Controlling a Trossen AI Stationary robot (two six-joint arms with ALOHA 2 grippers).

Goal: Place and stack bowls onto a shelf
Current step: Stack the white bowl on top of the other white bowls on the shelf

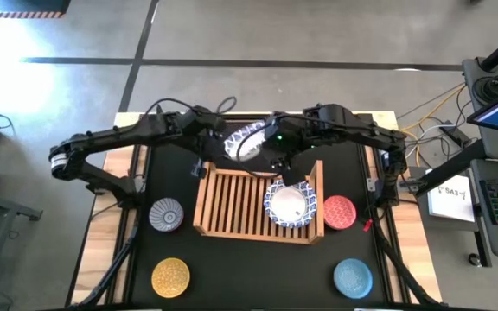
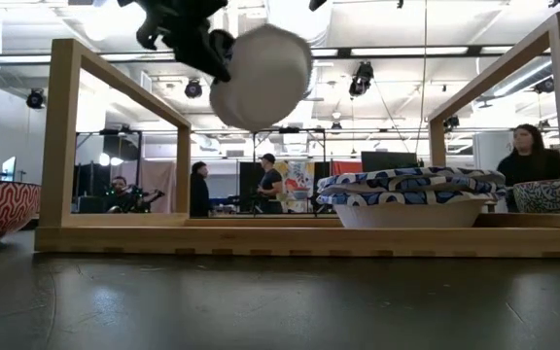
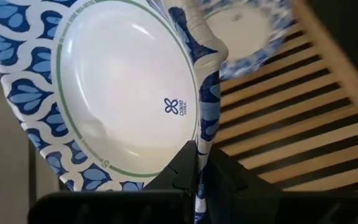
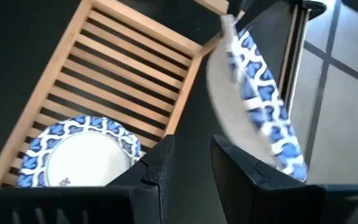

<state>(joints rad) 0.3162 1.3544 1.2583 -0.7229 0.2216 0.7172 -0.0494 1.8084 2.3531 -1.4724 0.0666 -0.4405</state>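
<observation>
The left gripper (image 1: 232, 142) is pinching the rim of a white bowl (image 1: 246, 141) — fingers clamped on its blue-patterned edge — and holding it tilted in the air just behind the rack (image 1: 232, 203). The right gripper (image 1: 285, 164) is hovering over the rack's back edge, fingers spread and gripping nothing. A stack of patterned bowls (image 1: 289, 205) is sitting in the rack's right part. Around the rack on the table (image 1: 258, 276) are lying the grey-blue bowl (image 1: 166, 214), the red (image 1: 340, 212), the yellow (image 1: 171, 276) and the light blue (image 1: 353, 276).
</observation>
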